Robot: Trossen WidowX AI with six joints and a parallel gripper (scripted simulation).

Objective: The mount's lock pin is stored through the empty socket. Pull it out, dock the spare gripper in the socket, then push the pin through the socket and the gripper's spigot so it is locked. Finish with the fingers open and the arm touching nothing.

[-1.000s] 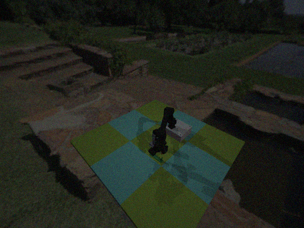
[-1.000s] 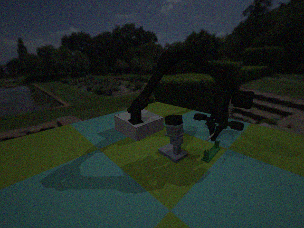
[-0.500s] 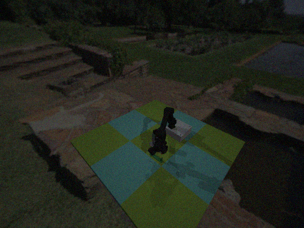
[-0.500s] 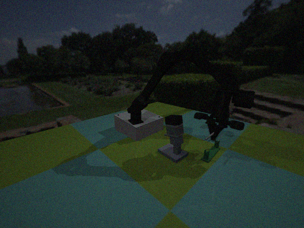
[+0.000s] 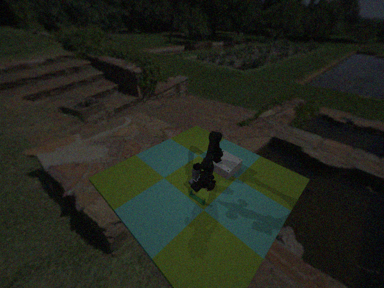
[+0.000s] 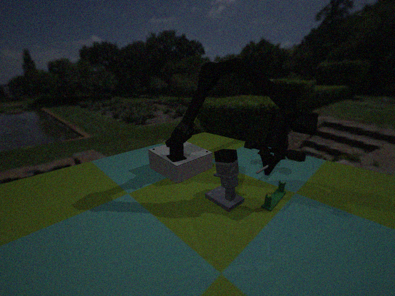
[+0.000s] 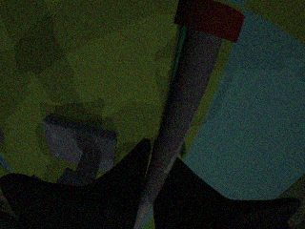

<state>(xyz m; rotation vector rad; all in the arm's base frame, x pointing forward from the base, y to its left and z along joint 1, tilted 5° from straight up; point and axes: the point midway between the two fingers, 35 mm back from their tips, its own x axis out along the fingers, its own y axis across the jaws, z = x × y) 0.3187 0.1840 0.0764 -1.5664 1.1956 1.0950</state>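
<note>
My gripper (image 6: 266, 172) (image 7: 151, 145) is shut on the lock pin (image 6: 261, 169) (image 7: 191, 78). The pin is a thin grey rod with a red head (image 7: 210, 20), held aslant in the air above the green cradle. The grey mount (image 6: 216, 194) (image 7: 59, 138) stands on the mat, to the left of the gripper in the exterior view. A grey block with a black top (image 6: 226, 156) stands upright on the mount, seemingly the spare gripper in the socket. How deep it sits and the socket's pin hole are too dark to tell. In the top view the arm hides my fingertips.
A green cradle (image 5: 197, 197) (image 6: 274, 200) with two upright ends lies beside the mount, below the gripper. The arm's base stands on a pale box (image 5: 227, 168) (image 6: 178, 172) behind the mount. The arm arches over from it. A chequered mat (image 5: 179, 213) (image 6: 165, 251) lies under everything.
</note>
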